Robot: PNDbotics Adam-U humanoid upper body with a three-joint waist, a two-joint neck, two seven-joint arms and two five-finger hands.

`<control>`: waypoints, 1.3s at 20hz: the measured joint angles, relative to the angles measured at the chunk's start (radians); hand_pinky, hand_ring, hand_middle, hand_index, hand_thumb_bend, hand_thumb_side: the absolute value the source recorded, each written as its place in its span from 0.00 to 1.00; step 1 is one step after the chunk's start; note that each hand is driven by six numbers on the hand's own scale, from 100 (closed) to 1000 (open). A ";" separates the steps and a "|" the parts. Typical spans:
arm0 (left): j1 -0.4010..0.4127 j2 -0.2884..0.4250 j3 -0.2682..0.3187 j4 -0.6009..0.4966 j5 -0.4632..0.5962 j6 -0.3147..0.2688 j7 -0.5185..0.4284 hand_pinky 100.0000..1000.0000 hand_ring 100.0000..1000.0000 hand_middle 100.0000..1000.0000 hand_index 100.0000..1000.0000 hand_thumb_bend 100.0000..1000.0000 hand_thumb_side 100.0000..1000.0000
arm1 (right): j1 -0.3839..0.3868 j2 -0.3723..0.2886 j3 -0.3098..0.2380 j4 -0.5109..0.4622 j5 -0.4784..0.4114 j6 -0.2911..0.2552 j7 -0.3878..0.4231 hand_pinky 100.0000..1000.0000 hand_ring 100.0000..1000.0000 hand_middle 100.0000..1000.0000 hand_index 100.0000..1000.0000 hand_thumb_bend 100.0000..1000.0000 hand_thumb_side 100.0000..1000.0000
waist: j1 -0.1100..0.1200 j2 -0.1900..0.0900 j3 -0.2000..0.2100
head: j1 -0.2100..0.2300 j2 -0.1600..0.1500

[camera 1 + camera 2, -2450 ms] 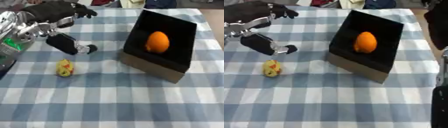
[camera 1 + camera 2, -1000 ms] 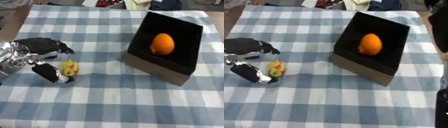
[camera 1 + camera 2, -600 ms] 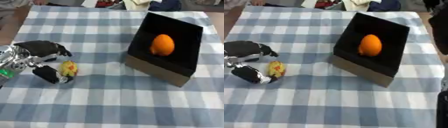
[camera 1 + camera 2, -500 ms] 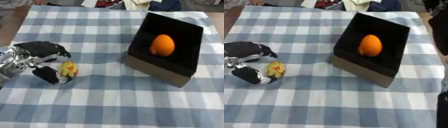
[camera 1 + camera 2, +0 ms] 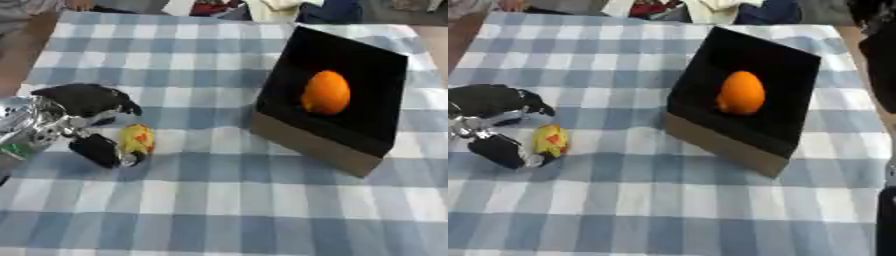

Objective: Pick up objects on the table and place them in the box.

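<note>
A small yellow object with a red patch [image 5: 136, 139] lies on the checked cloth at the left. My left hand [image 5: 80, 100] sits just left of it. The black thumb [image 5: 98, 150] lies along the object's near-left side and touches its lower end. The bent fingers [image 5: 121, 104] hover just behind it with a small gap, so the hand is open around it. The black box [image 5: 308, 145] stands tilted at the right with an orange fruit [image 5: 326, 92] inside. A dark strip at the right edge [image 5: 887, 220] may be my right arm; its hand is hidden.
The blue and white checked tablecloth [image 5: 227, 200] covers the table. Clothes and bags [image 5: 262, 6] are piled beyond the far edge. Bare cloth lies between the yellow object and the box and along the whole front.
My left hand came down from the far left to the yellow object, thumb beside it and fingers over it. In the last half second it has hardly moved.
</note>
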 measured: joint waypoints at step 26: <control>-0.001 -0.018 -0.019 0.000 -0.114 0.007 -0.070 0.57 0.75 0.71 0.91 0.29 0.53 | -0.008 0.000 0.000 0.000 -0.004 -0.002 0.001 1.00 0.88 0.71 0.87 0.00 0.74 | -0.004 0.006 -0.012 | 0.007 -0.017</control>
